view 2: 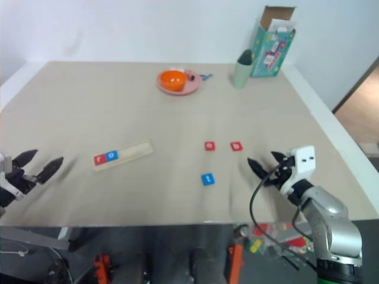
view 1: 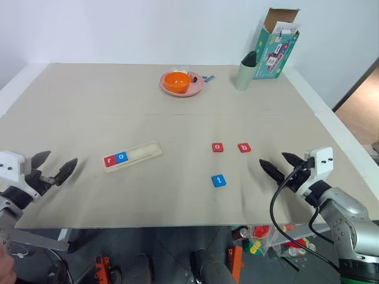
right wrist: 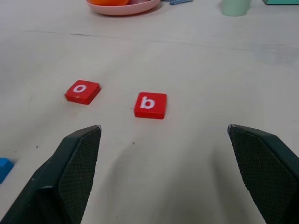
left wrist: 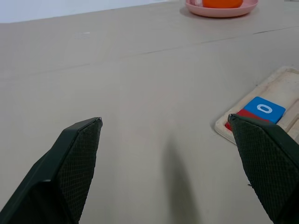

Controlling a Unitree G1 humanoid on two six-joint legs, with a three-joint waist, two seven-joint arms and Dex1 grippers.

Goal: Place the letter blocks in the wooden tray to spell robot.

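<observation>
Both the left gripper (view 1: pixel 54 168) and right gripper (view 1: pixel 278 164) hover near, fingers spread and empty, with one blue "t" block (view 1: pixel 218 180) nearest, then red "o" (view 1: pixel 218 147) and "b" (view 1: pixel 244 148), the wooden tray (view 1: pixel 143 154) left holding "r" (view 1: pixel 109 160) and "o" (view 1: pixel 121 157), and a box (view 1: pixel 274 44) with unreadable print farthest.

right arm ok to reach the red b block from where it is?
Probably yes. The right gripper is open and aimed at the red b block, bare table between them; the red o block sits apart to one side.
</observation>
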